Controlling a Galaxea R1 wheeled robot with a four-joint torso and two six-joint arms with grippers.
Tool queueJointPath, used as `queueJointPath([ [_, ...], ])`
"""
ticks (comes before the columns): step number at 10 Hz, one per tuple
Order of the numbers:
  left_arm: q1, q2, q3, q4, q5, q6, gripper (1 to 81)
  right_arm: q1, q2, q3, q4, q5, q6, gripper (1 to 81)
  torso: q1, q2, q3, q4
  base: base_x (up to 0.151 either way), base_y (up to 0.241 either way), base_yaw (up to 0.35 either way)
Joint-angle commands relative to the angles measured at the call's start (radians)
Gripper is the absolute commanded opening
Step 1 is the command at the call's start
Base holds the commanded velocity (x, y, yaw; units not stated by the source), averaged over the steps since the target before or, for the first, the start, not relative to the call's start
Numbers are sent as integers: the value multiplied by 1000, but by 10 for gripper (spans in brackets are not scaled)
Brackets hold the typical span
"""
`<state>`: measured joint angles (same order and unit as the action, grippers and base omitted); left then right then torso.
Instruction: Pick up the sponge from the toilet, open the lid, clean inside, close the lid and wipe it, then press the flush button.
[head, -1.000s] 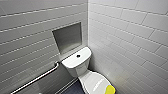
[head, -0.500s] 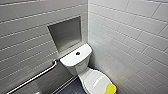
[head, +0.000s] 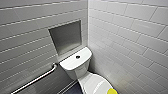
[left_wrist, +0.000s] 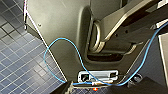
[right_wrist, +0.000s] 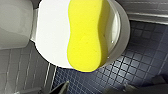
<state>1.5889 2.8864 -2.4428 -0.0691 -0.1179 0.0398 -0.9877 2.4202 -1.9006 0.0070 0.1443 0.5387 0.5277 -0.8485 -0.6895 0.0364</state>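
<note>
Nothing done yet, we judge: sponge lies untouched on the closed lid of the toilet; flush button unpressed; jaws' state we cannot tell

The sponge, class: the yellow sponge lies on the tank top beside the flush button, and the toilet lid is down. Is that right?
One thing is wrong. The sponge lies on the closed lid, not on the tank top beside the flush button. The right wrist view shows this plainly. The lid is indeed down.
</note>
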Motion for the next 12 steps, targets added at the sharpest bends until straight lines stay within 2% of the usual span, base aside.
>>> queueJointPath([
  [1,24,-8,4,0,81,2,811,114,-11,-23,-15,-101,3,811,62,-95,0,0,0,0,0],
  [2,24,-7,2,0,81,2,811,123,-8,-27,-15,-104,4,811,86,-134,-66,0,0,0,0],
  [3,24,-7,2,2,81,2,811,135,-11,-30,-13,-106,4,811,106,-168,-91,0,0,0,0],
  [4,24,-5,2,2,81,2,811,149,-19,-32,-7,-127,4,811,126,-200,-90,0,0,0,0],
  [5,24,-5,2,2,81,3,811,161,-27,-32,-5,-137,4,811,148,-235,-58,0,0,0,0],
  [9,24,-2,2,0,78,2,811,223,-33,-21,2,-207,6,811,235,-374,-82,0,0,0,0],
  [10,24,-1,1,-1,78,2,811,221,-17,-37,2,-207,6,811,260,-413,-115,0,0,0,0],
  [11,24,1,-2,-1,78,2,811,223,2,-58,2,-209,6,811,282,-450,-176,0,0,0,0],
  [12,24,2,-6,-1,78,2,811,221,19,-76,2,-219,6,811,300,-478,-186,0,0,0,0],
])
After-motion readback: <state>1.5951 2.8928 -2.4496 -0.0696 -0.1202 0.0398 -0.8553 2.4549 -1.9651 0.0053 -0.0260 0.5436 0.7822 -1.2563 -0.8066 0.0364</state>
